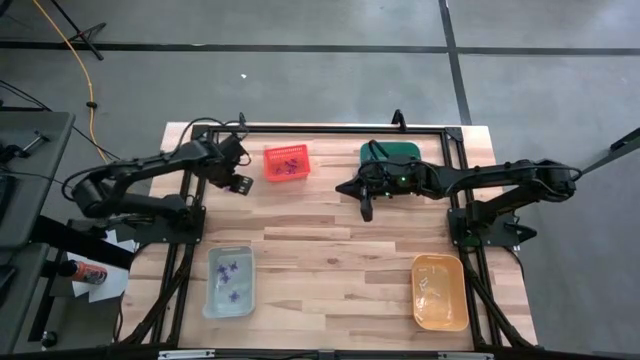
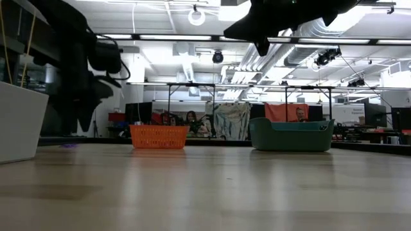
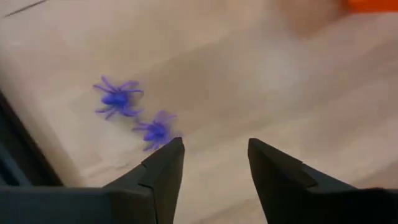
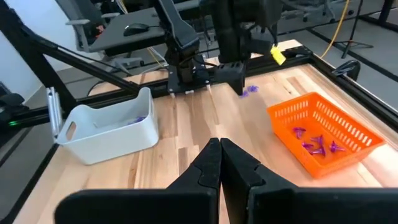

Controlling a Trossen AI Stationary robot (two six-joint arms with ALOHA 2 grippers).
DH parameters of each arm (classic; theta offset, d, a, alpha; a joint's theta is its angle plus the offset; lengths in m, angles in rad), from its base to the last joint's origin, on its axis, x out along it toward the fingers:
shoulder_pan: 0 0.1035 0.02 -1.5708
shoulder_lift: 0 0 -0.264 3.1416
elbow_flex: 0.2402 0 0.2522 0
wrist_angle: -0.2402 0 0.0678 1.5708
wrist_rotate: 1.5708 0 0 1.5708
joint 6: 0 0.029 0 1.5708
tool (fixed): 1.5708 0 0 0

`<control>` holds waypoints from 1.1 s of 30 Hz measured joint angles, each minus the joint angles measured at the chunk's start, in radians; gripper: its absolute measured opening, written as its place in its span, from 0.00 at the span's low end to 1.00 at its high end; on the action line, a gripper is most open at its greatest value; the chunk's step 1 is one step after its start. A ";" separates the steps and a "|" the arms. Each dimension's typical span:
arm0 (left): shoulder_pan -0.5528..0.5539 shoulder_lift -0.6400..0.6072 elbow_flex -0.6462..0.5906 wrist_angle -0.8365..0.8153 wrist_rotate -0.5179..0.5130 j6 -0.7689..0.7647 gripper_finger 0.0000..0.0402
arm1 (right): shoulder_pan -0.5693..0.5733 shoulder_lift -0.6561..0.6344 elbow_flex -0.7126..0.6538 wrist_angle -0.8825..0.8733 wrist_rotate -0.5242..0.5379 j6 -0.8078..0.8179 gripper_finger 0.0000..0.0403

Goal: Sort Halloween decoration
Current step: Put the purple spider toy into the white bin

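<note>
Dark fingers (image 3: 163, 177) of the left gripper (image 3: 214, 163) fill the foreground of the left wrist view, spread apart with bare wood between them and nothing pinched. Item: two purple spiders, the near spider (image 3: 155, 130) lying just past one fingertip and the far spider (image 3: 116, 99) just beside it, both loose on the table (image 1: 330, 250) near its back-left corner, between the arm's frame and the red bin (image 1: 287, 163). Further stock: several more purple pieces (image 4: 317, 142) in that red bin, and a few purple pieces (image 1: 229, 277) in the clear bin (image 1: 229, 281) at the front left. The green bin (image 1: 391, 153) and the orange bin (image 1: 440, 291) show no trinket that can be made out. Handling, by judgement: very light moulded plastic, thin springy legs round a small solid body, flat to the wood, likely to skid or flip if nudged by a fingertip, unlikely to break. Recommended hold: straddle the body from above, fingers closing across the middle and gathering the legs inward; a leg-only pinch may slip or let the piece hang crooked. Close neighbours: the pair sit near enough that one closing could catch both. Right gripper (image 1: 366, 212): fingers pressed together, empty, hanging over mid-table in front of the green bin, waiting.
</note>
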 joint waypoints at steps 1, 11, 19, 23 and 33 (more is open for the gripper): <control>0.000 0.015 -0.002 0.007 -0.016 -0.001 0.43 | -0.001 0.000 0.000 0.000 0.008 0.000 0.00; 0.000 0.178 -0.002 0.031 -0.097 -0.062 0.45 | -0.013 0.000 0.000 -0.007 0.009 0.000 0.00; 0.000 0.274 0.006 0.020 -0.098 -0.044 0.43 | -0.013 0.000 0.000 -0.027 0.009 0.000 0.00; -0.002 0.270 0.003 0.019 -0.057 -0.018 0.30 | -0.013 0.000 0.000 -0.027 0.009 0.000 0.00; -0.006 0.195 -0.007 -0.080 0.023 0.014 0.01 | -0.012 0.000 0.000 -0.033 0.005 -0.001 0.00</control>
